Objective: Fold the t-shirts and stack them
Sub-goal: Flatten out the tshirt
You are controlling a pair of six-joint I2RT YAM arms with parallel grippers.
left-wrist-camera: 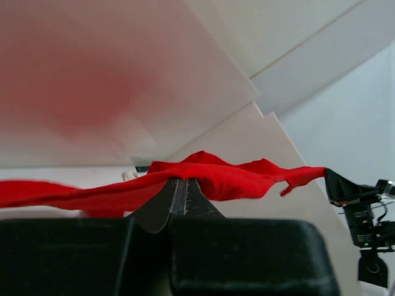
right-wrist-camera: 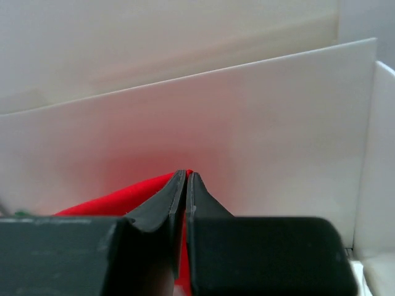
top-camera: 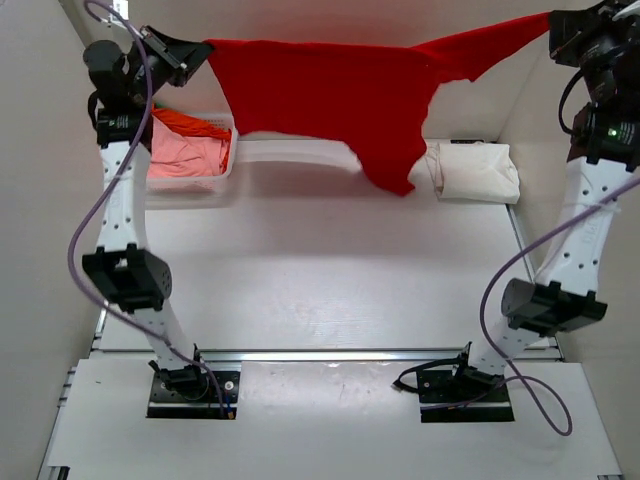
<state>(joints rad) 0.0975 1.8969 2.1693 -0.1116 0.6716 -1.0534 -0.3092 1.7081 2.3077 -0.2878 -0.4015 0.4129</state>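
Stretched aloft over table: red t-shirt, left gripper pinched tight on one end, right gripper pinched tight on the other.

red tee, cream tee, pink tee

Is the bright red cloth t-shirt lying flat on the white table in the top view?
No, the bright red cloth t-shirt hangs stretched in the air between the left gripper and the right gripper, above the white table.
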